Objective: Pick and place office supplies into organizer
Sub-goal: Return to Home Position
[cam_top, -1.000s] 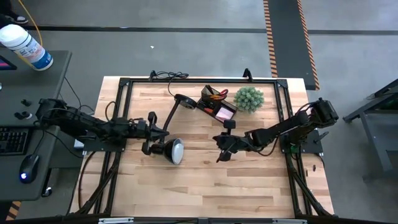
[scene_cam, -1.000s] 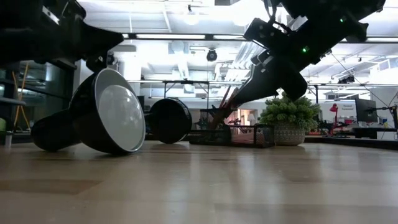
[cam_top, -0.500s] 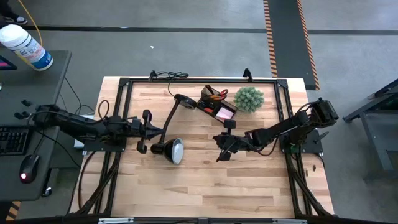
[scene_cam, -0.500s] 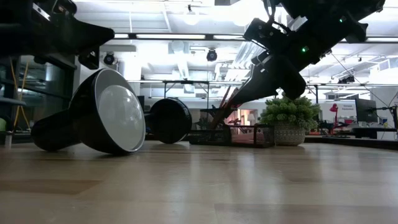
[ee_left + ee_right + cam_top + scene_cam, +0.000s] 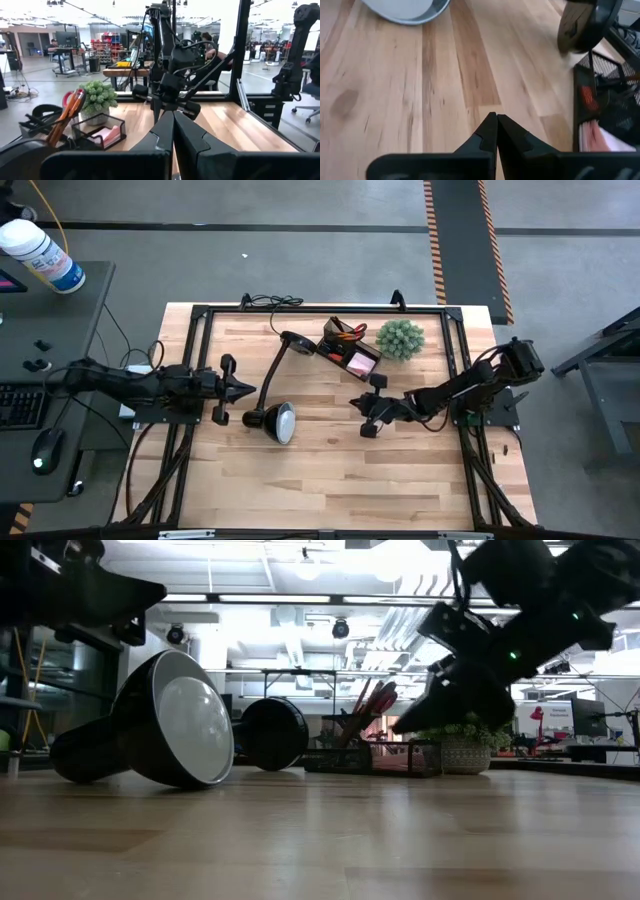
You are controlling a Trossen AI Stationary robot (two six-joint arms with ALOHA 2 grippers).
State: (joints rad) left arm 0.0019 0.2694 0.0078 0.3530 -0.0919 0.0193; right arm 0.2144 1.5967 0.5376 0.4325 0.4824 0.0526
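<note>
The bare tabletop [image 5: 330,480] fills the lower part of the high view with no supplies lying loose on it, so what remains, as I judge it, is only to bring both arms home cleanly. In the middle band, left of centre, the left gripper [image 5: 247,390] hangs with its fingers pressed together on nothing, just beside the desk lamp's head [image 5: 279,423], which lies tipped on the wood. That arm would do best to draw straight toward the frame's left edge rather than dip down-frame, or it could knock the shade. Right of centre, the right gripper [image 5: 357,406] is likewise closed and empty, its wrist view showing the two fingers meeting over bare boards. It sits near the organizer [image 5: 348,352], so a small lift before pulling toward the right edge looks wise. Farthest, at upper centre, the organizer holds the orange-handled scissors [image 5: 341,332] standing in its cup and the pink sticky-note pad [image 5: 357,363] in its tray. The lamp's base [image 5: 298,343] is just left of it and the green plant ball [image 5: 400,338] just right.
</note>
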